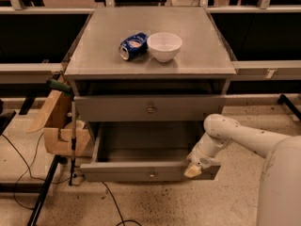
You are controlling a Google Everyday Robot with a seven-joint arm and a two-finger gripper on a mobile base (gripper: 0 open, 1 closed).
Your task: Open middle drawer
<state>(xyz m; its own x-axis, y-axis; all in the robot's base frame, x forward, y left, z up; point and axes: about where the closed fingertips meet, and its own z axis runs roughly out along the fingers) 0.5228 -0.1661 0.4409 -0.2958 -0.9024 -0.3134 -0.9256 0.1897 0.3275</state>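
Gripper (194, 170) sits low at one end of the middle drawer (122, 172), pressed against the corner of its front panel. Whether it is clamped or loose, I cannot tell. The drawer is pulled well out of the cabinet (197, 36), and its shallow tray lies open just behind the gripper. Its small knob (151, 174) is along the front panel, apart from the gripper. Above the gripper, the upper drawer (113, 108) looks closed. Higher still, a blue can (132, 46) lies touching a white bowl (164, 46) on the cabinet top. The white arm (244, 138) reaches in from the side.
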